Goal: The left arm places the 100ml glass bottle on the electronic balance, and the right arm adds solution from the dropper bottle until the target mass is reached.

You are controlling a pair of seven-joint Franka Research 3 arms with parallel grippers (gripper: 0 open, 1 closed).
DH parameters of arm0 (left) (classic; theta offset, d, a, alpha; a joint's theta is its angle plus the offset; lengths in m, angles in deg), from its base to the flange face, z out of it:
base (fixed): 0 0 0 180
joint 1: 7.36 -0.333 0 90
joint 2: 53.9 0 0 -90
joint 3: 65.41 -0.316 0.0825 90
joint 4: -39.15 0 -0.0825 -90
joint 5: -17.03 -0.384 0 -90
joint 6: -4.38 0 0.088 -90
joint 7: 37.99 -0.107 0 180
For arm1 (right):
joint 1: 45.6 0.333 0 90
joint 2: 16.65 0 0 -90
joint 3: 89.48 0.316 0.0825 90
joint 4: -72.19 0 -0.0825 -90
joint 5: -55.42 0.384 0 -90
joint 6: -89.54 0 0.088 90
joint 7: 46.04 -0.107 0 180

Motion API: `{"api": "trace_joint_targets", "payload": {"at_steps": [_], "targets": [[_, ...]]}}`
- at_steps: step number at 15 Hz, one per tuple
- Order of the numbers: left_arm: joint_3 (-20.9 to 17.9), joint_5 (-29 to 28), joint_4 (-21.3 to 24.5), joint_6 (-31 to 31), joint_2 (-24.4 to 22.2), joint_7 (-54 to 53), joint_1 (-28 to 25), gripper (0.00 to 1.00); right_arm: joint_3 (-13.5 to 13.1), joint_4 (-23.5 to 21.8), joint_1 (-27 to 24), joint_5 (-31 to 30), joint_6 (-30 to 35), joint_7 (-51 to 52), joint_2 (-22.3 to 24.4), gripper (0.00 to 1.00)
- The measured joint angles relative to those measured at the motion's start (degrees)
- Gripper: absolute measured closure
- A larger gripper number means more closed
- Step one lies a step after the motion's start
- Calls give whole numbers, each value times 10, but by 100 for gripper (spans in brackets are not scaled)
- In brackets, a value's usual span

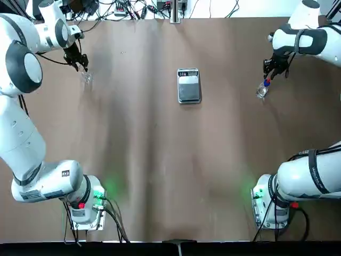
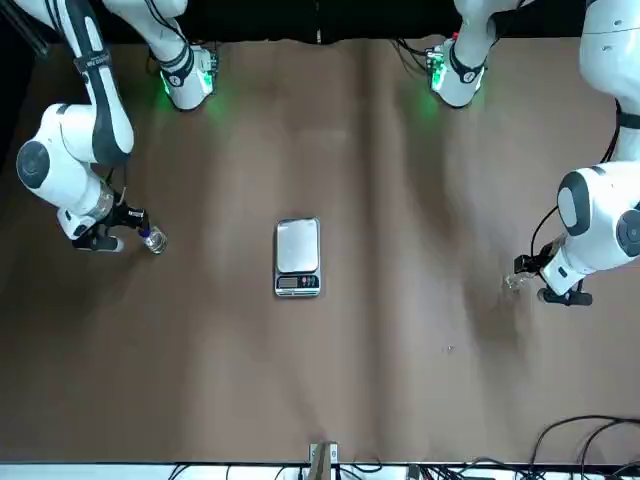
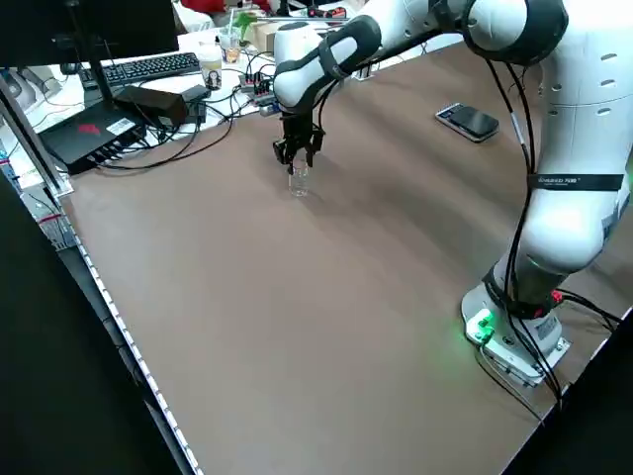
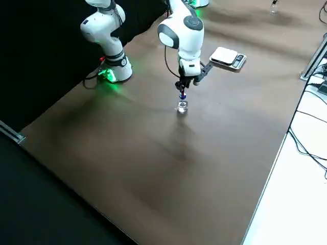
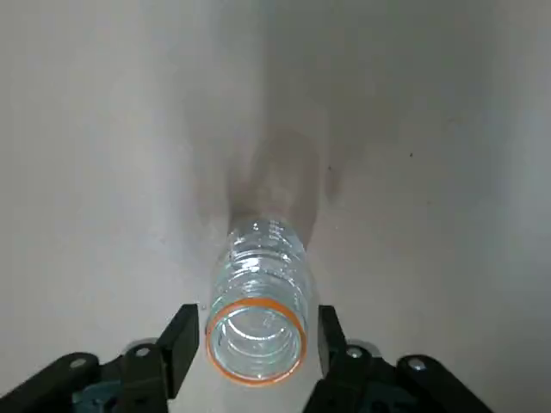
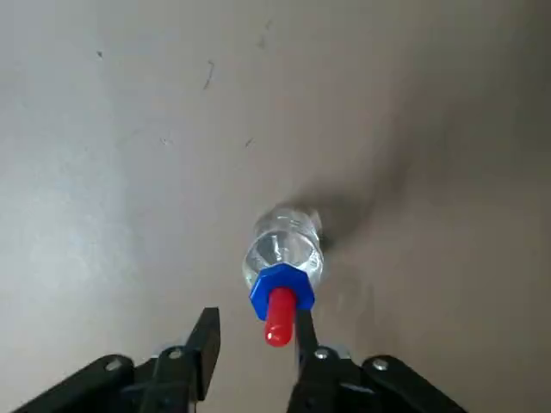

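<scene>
The clear capless 100ml glass bottle (image 1: 87,78) stands upright at the table's far left. My left gripper (image 1: 80,65) hangs just above it, open. In the left wrist view the bottle's mouth (image 5: 257,331) sits between the two fingers with a small gap on each side. The dropper bottle (image 1: 262,90), with blue collar and red bulb, stands at the far right. My right gripper (image 1: 273,71) is half open over it, and the bulb (image 6: 279,315) lies between the fingers, nearer one of them. The electronic balance (image 1: 188,85) lies at the far centre with a bare pan.
Cables and electronics (image 1: 133,8) run along the table's far edge. A keyboard (image 3: 148,67) and black boxes sit on a bench beyond it. The arm bases (image 1: 85,205) (image 1: 269,202) stand at the near corners with green lights.
</scene>
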Motion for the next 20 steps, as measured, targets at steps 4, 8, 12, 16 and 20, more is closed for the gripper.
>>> {"api": "trace_joint_targets", "payload": {"at_steps": [4,8,12,16,20], "targets": [[0,0,0,12,0,0,0,37,0,-1,-10,-4,0,1,-1,58],[0,0,1,19,0,2,1,37,0,-2,-10,-4,-1,1,-5,61],[0,0,5,20,2,3,1,39,0,-4,-10,-4,-20,1,-16,68],[0,0,5,21,2,4,1,49,0,-4,-10,-4,-25,1,-20,71],[0,0,5,22,1,5,1,52,0,-4,-10,-4,-25,1,-20,80]]}}
